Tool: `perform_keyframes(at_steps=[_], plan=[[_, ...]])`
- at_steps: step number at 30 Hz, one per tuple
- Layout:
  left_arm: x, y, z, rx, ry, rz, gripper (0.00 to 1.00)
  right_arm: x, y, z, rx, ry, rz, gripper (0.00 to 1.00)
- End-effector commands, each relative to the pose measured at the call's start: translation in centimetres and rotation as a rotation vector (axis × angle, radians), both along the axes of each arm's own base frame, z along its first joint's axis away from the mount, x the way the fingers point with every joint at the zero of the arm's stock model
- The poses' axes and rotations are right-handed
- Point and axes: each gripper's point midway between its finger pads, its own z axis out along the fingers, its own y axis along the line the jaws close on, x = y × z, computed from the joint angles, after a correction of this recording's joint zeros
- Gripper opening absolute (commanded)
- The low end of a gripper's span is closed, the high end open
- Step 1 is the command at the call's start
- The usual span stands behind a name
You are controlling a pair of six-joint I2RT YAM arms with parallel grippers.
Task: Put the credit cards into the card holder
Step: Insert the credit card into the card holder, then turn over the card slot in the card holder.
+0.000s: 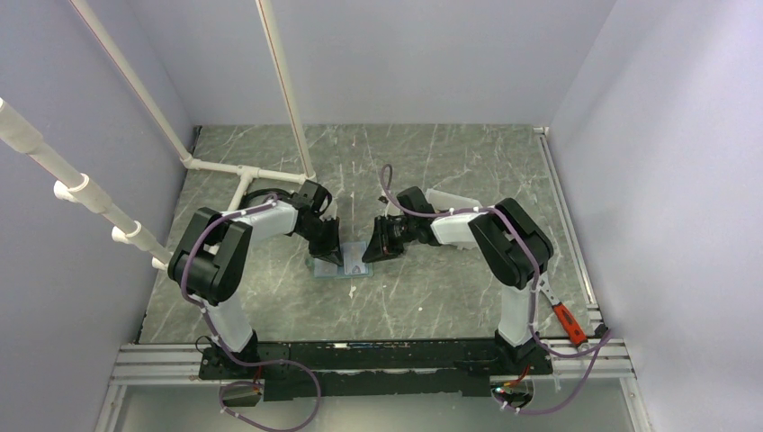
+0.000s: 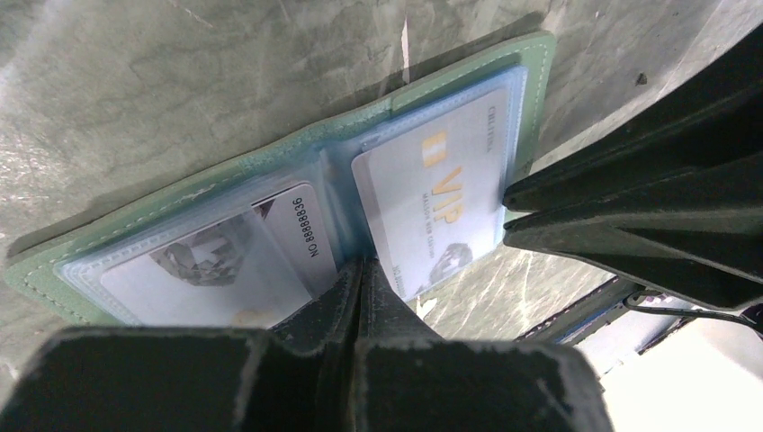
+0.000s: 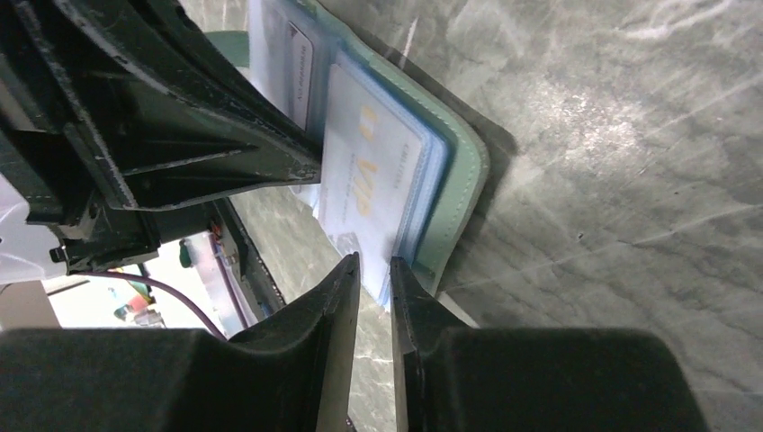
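The wallet (image 2: 270, 157) lies open and flat on the marbled table (image 1: 450, 162), blue inside up, between the two arms, with its long axis running from one gripper to the other. A numbered card (image 2: 216, 270) sits in the half on the left arm's side, and a pale VIP card (image 2: 432, 207) sits in the half on the right arm's side. Both cards have their long sides parallel to the fold. The left gripper (image 2: 360, 283) has its fingers pressed together, tips on the fold between the cards, apparently pinning the wallet. The right gripper (image 3: 373, 274) is the nearer one to the VIP card and meets it at the wallet's outer edge. Its fingers stand narrowly apart with the card's edge running into the gap; whether they pinch it I cannot tell. That card seems to stick out slightly past its sleeve, so any seating push would likely run from the right gripper towards the fold and the left gripper. The table looks smooth, so an unpinned wallet could slide. The grippers are just beside each other with little room, and the walls are well apart, but the white pipe frame (image 1: 243, 171) is close behind the left gripper
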Motion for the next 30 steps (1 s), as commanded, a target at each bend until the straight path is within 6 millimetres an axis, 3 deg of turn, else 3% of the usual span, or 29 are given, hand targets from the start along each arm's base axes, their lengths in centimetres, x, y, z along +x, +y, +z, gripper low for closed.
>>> perform_keyframes(at_steps=[1, 12, 21, 30], plan=[[-1.4, 1.1, -2.3, 0.071, 0.033, -0.009, 0.04, 0.8, 1.0, 0.5, 0.032, -0.021, 0.009, 0.22], [-1.3, 0.7, -2.3, 0.05, 0.034, -0.015, 0.04, 0.5, 1.2, 0.4, 0.035, -0.009, 0.018, 0.27], [-1.5, 0.4, -2.5, 0.031, 0.045, -0.011, 0.04, 0.1, 2.9, 3.8, 0.189, 0.014, 0.045, 0.26], [-1.3, 0.1, -1.0, 0.009, 0.031, -0.008, 0.08, 0.0, 3.5, 4.2, 0.217, 0.027, 0.051, 0.26]])
